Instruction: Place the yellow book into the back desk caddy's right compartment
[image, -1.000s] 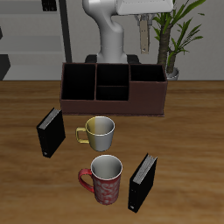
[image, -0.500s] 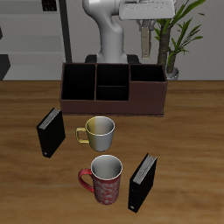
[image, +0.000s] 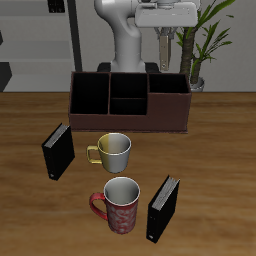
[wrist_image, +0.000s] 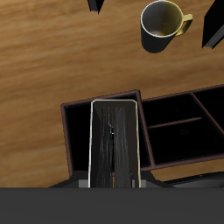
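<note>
Mugs and black books before back desk caddy.

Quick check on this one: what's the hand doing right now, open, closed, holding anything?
The hand: closed on the yellow book, which hangs upright above the back desk caddy.

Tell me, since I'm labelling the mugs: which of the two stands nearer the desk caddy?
The pale mug with the yellow handle. It stands just in front of the back desk caddy, while the red patterned mug stands farther from it.
</note>
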